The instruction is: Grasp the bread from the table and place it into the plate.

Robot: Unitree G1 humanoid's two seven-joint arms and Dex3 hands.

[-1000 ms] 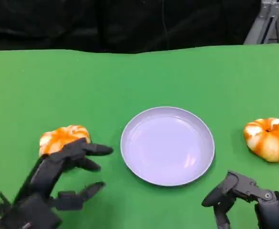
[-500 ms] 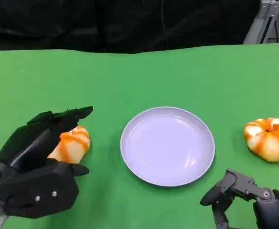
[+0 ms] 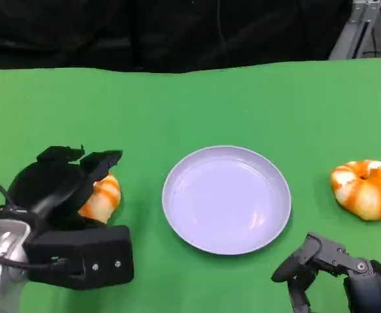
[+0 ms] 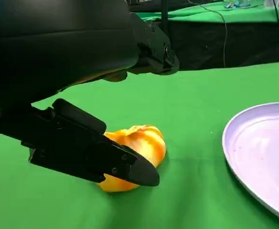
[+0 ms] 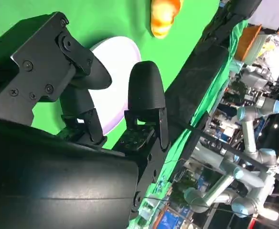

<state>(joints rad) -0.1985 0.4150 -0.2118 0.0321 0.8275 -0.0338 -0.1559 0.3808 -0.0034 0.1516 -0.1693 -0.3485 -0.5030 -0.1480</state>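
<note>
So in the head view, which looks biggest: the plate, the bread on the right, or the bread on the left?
1. Round lavender plate, clearly the largest.
2. Orange-and-white bread on the right.
3. Orange-and-white bread on the left, though the black left robot hand partly covers it, so this ranking is unsure.

No readable text, label, brand, number or sign is seen in any of the views. The green worktop (image 3: 256, 104), the plate (image 3: 226, 199) and both bread pieces are unmarked. The black shells of the hands carry only screws and plain surfaces. In the right wrist view, small bright patches that may be screens are seen in the far background (image 5: 170, 220), but they are too small and blurred for anything to be read.
</note>
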